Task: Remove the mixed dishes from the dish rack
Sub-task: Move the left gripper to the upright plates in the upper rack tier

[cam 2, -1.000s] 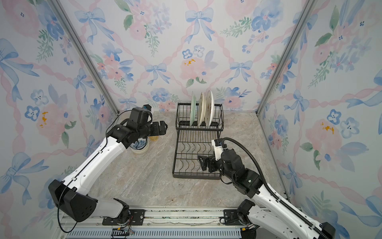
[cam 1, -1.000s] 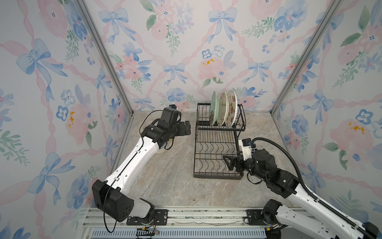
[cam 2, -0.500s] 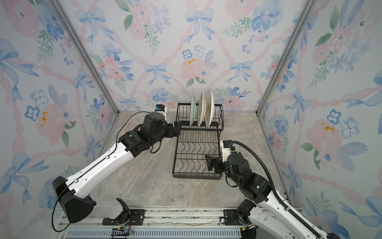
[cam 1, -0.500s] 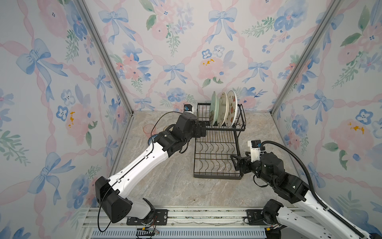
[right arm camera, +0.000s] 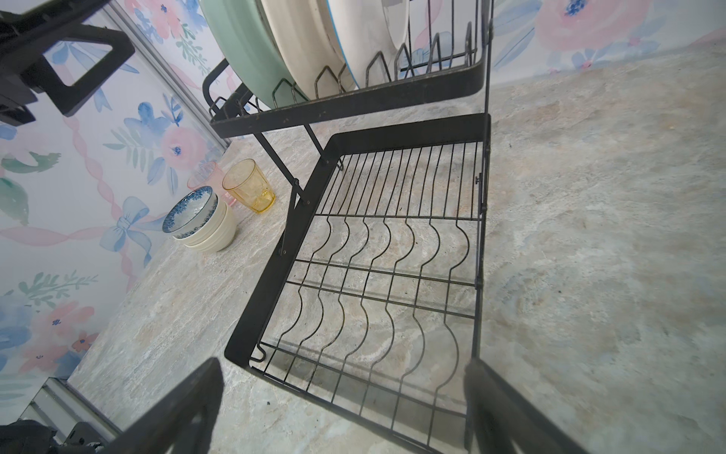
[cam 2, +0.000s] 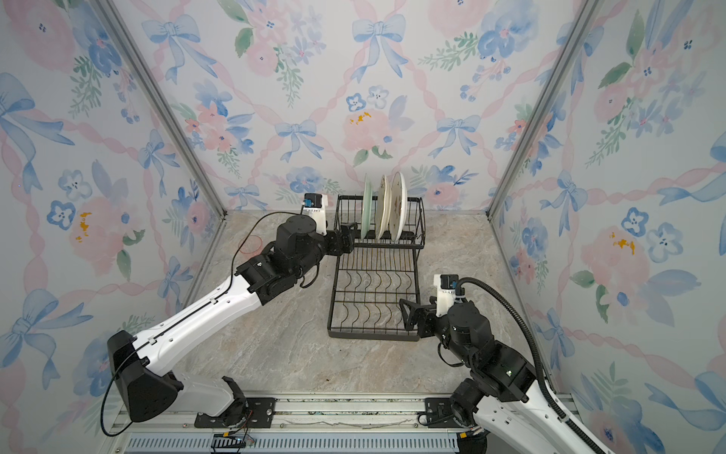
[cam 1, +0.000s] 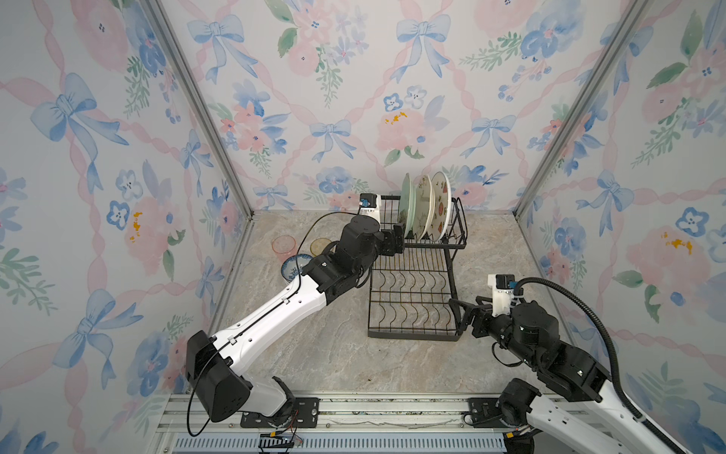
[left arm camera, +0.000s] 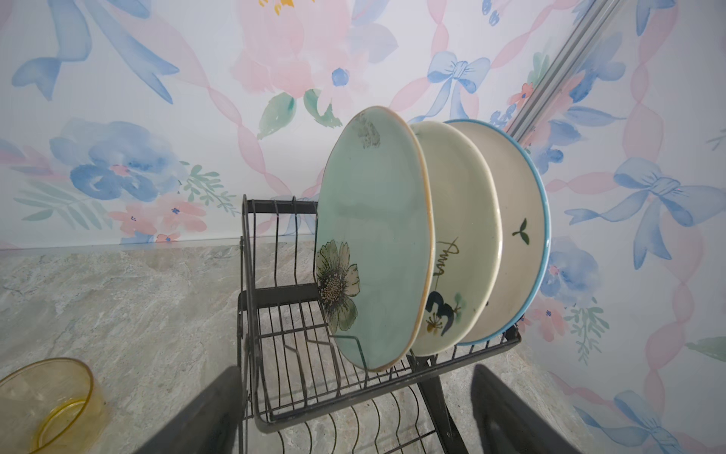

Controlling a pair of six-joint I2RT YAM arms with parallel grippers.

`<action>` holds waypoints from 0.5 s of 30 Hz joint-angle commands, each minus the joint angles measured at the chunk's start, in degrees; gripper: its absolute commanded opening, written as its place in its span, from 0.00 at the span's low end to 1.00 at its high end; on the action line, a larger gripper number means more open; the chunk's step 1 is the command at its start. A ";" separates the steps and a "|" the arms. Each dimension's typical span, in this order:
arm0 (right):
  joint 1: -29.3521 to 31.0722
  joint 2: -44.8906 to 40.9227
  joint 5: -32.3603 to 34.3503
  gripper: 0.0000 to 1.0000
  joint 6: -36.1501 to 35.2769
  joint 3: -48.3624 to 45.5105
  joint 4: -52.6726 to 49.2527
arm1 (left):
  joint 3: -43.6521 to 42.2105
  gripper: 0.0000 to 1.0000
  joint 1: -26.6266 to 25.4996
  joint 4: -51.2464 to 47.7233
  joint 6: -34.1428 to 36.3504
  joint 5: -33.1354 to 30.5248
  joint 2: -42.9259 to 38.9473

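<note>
The dish rack (cam 1: 412,336) stands toward the back of the marble table (cam 1: 334,353); its lower tray (right arm camera: 253,306) is bare wire, and on its raised shelf (cam 1: 432,246) three plates stand on edge, close together: the mint-green plate (left arm camera: 373,243) nearest the left arm (cam 1: 275,314), then a cream plate with dark brushwork (left arm camera: 463,243), then a blue-rimmed cream plate (left arm camera: 518,220); each hides most of the one behind it, and the right wrist view cuts off their upper parts. Left of the rack, on the table, the blue-patterned bowl (right arm camera: 190,210) sits nested on a stack of cream bowls (right arm camera: 214,236), whose number is hard to tell; the amber tumbler (right arm camera: 249,184) stands upright beside them; the pink tumbler (right arm camera: 204,173) is mostly hidden behind both; in a top view the left arm covers part of this group. The left gripper (left arm camera: 353,397) is at the shelf's left end, fingers (left arm camera: 212,401) wide, the mint-green plate's lower edge ahead between them, untouched as far as shows; the fingers are blurred and cropped. The right gripper (cam 1: 460,316) hovers at the tray's near right corner, fingers spread wide, holding nothing.
</note>
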 commanded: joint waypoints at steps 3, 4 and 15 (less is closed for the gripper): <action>-0.59 -1.22 1.53 0.97 2.03 -1.07 -3.91 | 0.67 0.81 -0.71 7.05 1.29 1.92 3.79; -0.61 -1.30 1.71 0.97 2.14 -1.05 -4.39 | 0.84 0.80 -0.90 7.54 1.38 2.05 4.29; -0.63 -2.72 2.25 0.97 3.73 -2.34 -5.52 | 4.41 0.68 -1.13 10.42 4.13 1.90 10.30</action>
